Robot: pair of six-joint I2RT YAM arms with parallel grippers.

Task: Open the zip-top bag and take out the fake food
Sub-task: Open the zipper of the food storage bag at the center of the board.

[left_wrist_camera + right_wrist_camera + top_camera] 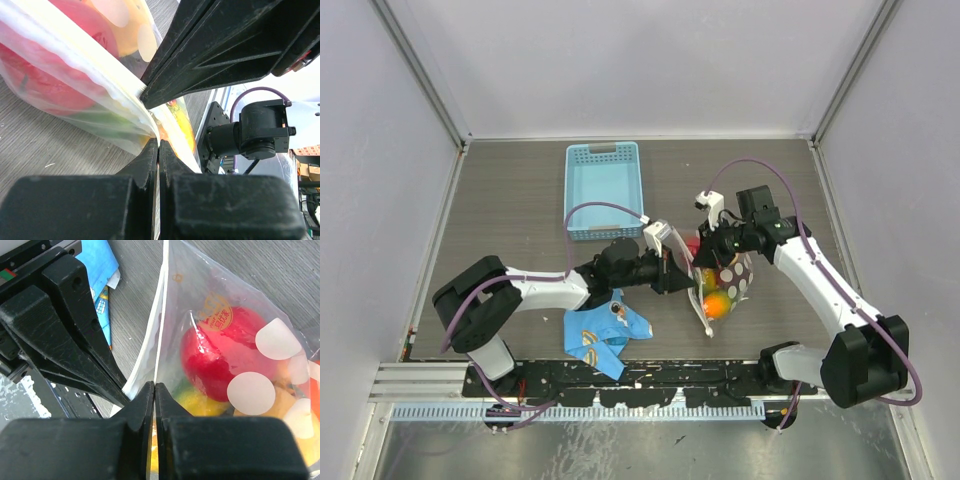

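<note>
**Zip-top bag** (728, 285): It sits right of centre over the counter (500, 220), between my two arms. In the top view its long axis runs roughly 12 to 6 o'clock, with the lower end leaning toward 5. The white zip strip (704, 318) forms the 9 o'clock edge, so the mouth faces my left arm. The dotted body bulges toward 3 o'clock.

**Left fingers** (158, 148): They are clenched, with the zip-edge film pinched between the tips. They meet the bag from 9 o'clock in the top view. Seen from this wrist, the bag spreads away toward 10 o'clock.

**Right fingers** (154, 391): These are likewise clenched on the strip's edge, arriving from about 2 o'clock in the top view. From this wrist the strip rises to 12 o'clock from the tips, and the body lies at 1 to 3 o'clock.

Both pairs of tips grip just beside each other. I cannot tell whether the mouth has parted.

**Fake food** (220, 355): It is inside the bag. A red piece lies nearest the strip, with yellow and orange pieces below it.

**Other items:** The blue basket (602, 190) lies at 11 o'clock from the bag and the printed cloth (603, 335) at 8 o'clock. Both are apart from the bag.
</note>
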